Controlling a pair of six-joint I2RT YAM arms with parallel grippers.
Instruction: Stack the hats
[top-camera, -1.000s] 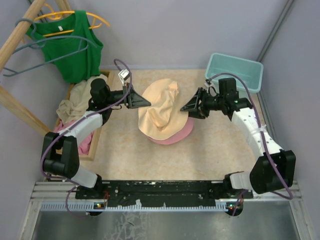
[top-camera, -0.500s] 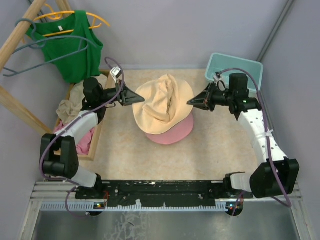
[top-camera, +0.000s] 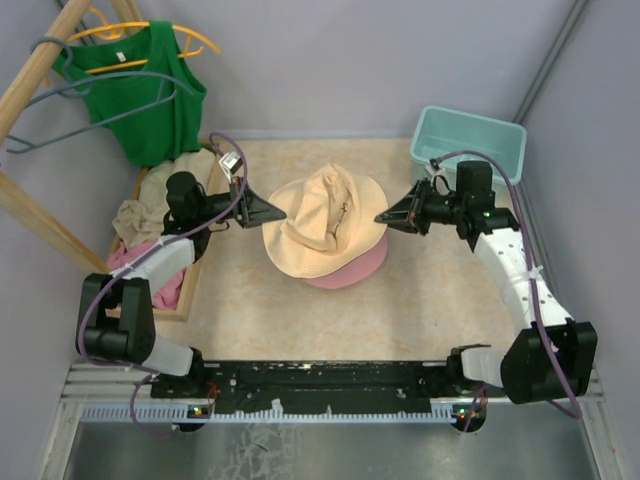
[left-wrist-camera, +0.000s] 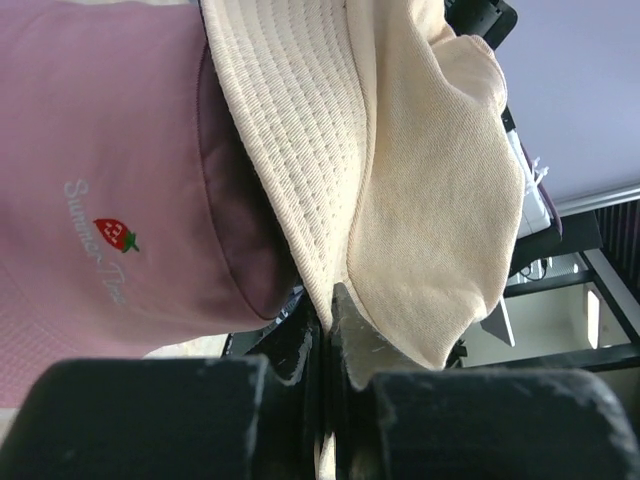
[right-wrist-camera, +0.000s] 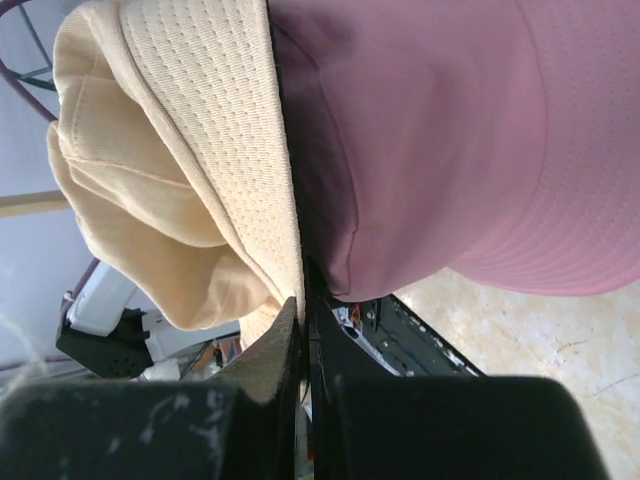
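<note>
A beige bucket hat (top-camera: 322, 225) hangs spread between both arms over a pink hat (top-camera: 352, 268) lying mid-table. My left gripper (top-camera: 283, 211) is shut on the beige brim's left edge (left-wrist-camera: 300, 210). At the brim's right edge (right-wrist-camera: 230, 130), my right gripper (top-camera: 384, 217) is also shut on the fabric. The pink hat (left-wrist-camera: 110, 180) fills the left side of the left wrist view with a small strawberry logo. In the right wrist view the pink hat (right-wrist-camera: 450, 130) sits just under the beige brim.
A wooden tray (top-camera: 196, 272) at the left holds beige and pink cloth (top-camera: 150, 200). A green tank top (top-camera: 140, 95) hangs on a rack at the back left. A teal bin (top-camera: 468, 140) stands at the back right.
The right gripper closed on the beige brim. Both arms pulled apart and the hat kept its tall middle fold over the pink hat.
</note>
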